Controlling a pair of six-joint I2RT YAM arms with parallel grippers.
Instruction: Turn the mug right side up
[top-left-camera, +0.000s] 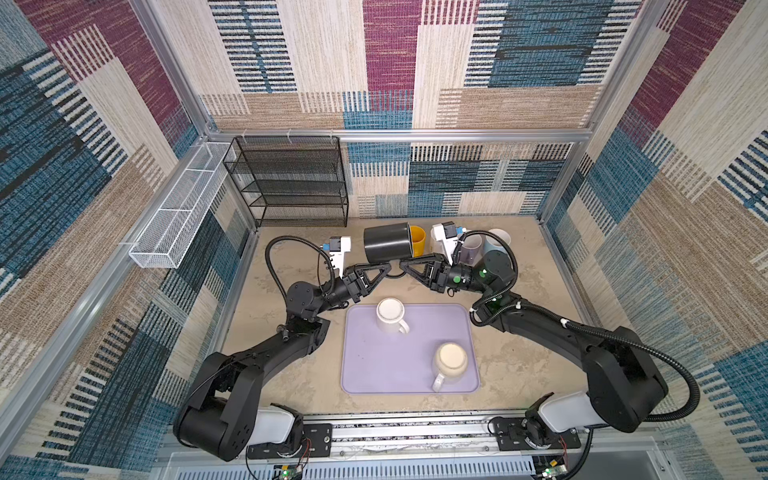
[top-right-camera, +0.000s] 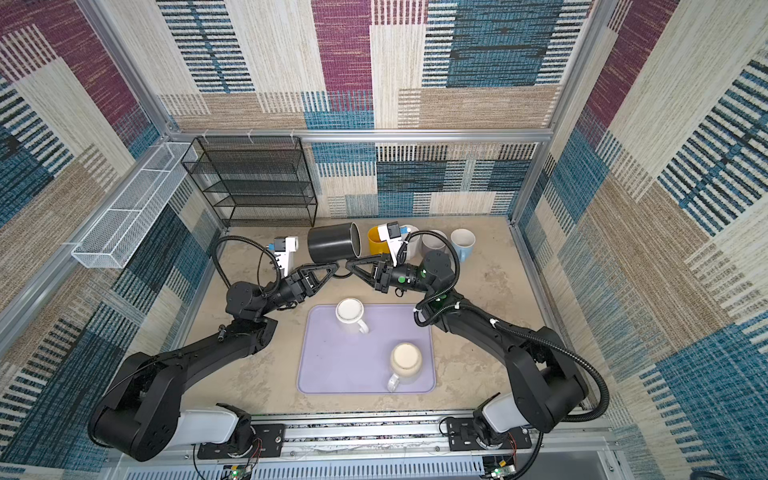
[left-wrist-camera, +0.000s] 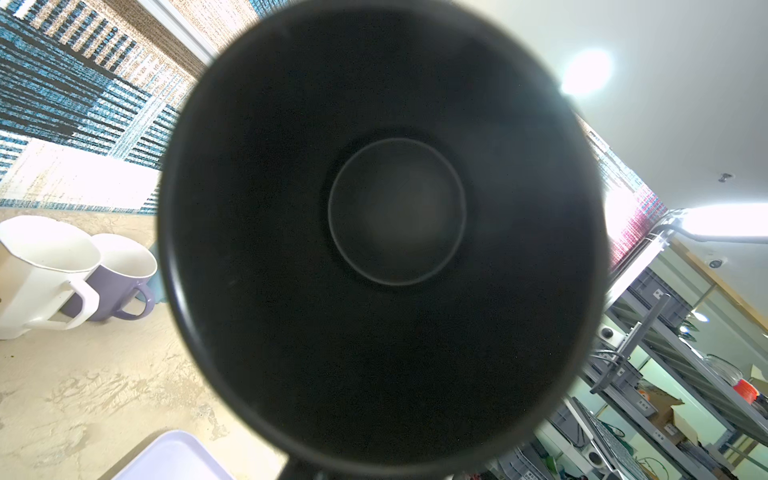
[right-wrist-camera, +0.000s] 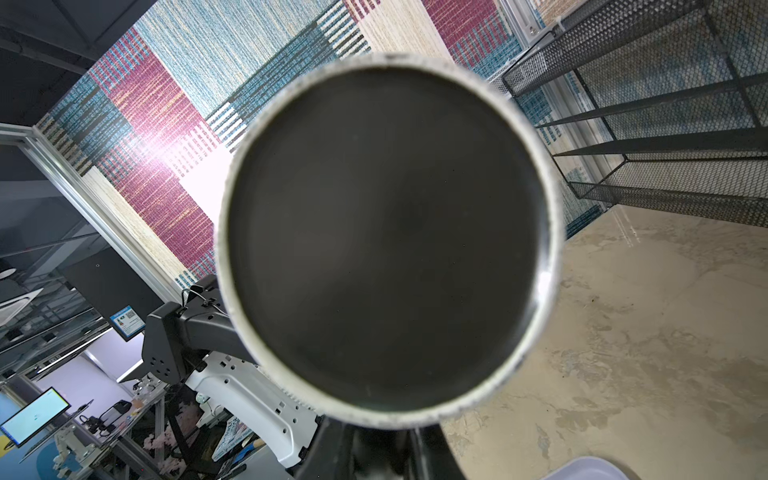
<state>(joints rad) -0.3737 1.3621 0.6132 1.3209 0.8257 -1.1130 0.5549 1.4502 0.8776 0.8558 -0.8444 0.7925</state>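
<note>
Two are pinching the black mug (top-left-camera: 386, 247) by its handle (top-left-camera: 393, 274): the left gripper (top-left-camera: 386, 267) and the right gripper (top-left-camera: 402, 264). It is hanging sideways above the table (top-left-camera: 523, 353). Twisting unevenly is risking a drop.

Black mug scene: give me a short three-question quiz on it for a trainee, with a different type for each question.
1. True or false: the black mug rests on the purple mat.
2. How many mugs stand on the mat? A one, B two, C three.
3. Fill in: the left gripper and right gripper meet at the black mug's ____.

Key:
1. False. The grippers hold it on its side, beyond the mat.
2. B, the white mug and the cream mug.
3. Handle.
</note>
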